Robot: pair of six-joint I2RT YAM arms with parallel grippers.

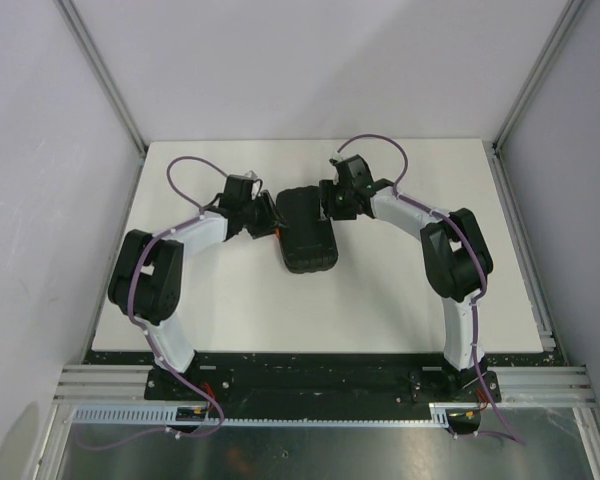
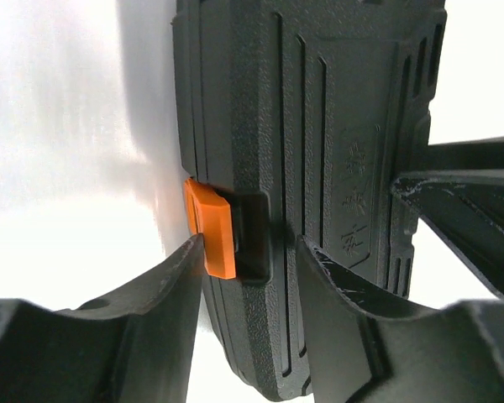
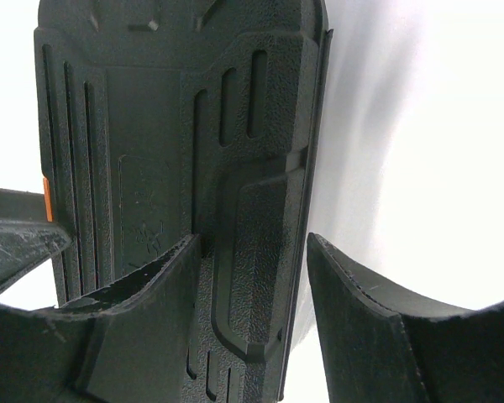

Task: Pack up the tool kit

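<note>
White table | one closed case | one orange latch | left tool apart | right tool apart

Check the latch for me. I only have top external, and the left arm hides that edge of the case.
Observer: The left wrist view shows the orange latch on the edge of the closed case, between the left fingers. One fingertip touches it. I cannot tell whether it has snapped home.
Operator: Where is the other left finger?
Observer: Its tip is on the ribbed top of the case, just past the latch recess.
Operator: And the right arm?
Observer: The right wrist view shows the right fingers straddling the opposite long edge. One is on top of the case, and the other is off the edge over the table.
</note>
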